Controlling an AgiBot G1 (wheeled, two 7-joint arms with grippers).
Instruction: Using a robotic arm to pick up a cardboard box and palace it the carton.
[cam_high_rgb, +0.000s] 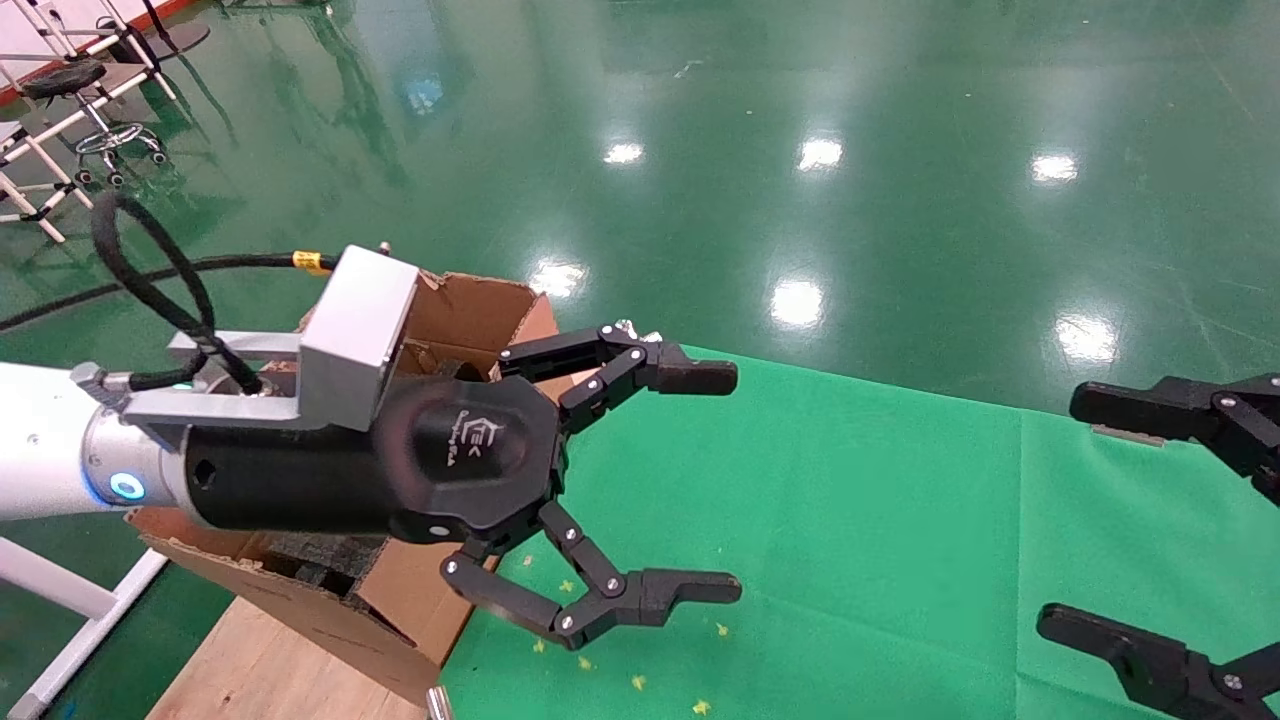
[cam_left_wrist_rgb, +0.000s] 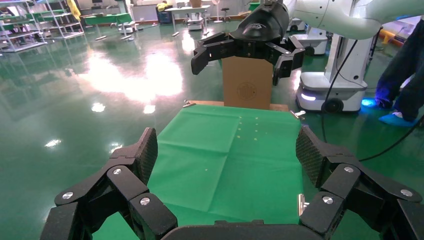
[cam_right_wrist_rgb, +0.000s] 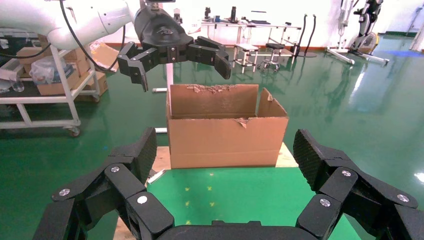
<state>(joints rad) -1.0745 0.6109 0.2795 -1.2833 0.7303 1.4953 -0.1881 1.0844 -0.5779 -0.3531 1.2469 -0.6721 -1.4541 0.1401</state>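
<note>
The robotic arm's left gripper (cam_high_rgb: 705, 482) is open and empty. It hovers above the rim of the carton (cam_high_rgb: 470, 310), with its fingers reaching out over the green cloth (cam_high_rgb: 850, 500). The right wrist view shows it (cam_right_wrist_rgb: 180, 67) above the carton (cam_right_wrist_rgb: 225, 137), whose flaps are torn. Black foam (cam_high_rgb: 310, 560) shows inside the carton. The small taped cardboard box is not in view on the cloth or in either gripper. The carton's inside is mostly hidden. The all-black right gripper (cam_high_rgb: 1090, 520) hangs open and empty over the cloth's right side.
The carton stands on a wooden board (cam_high_rgb: 270, 670) at the table's left end. In the left wrist view an upright brown box with a round mark (cam_left_wrist_rgb: 246, 90) stands at the far end, behind the right gripper (cam_left_wrist_rgb: 240, 62). Small yellow marks (cam_high_rgb: 640, 682) dot the cloth.
</note>
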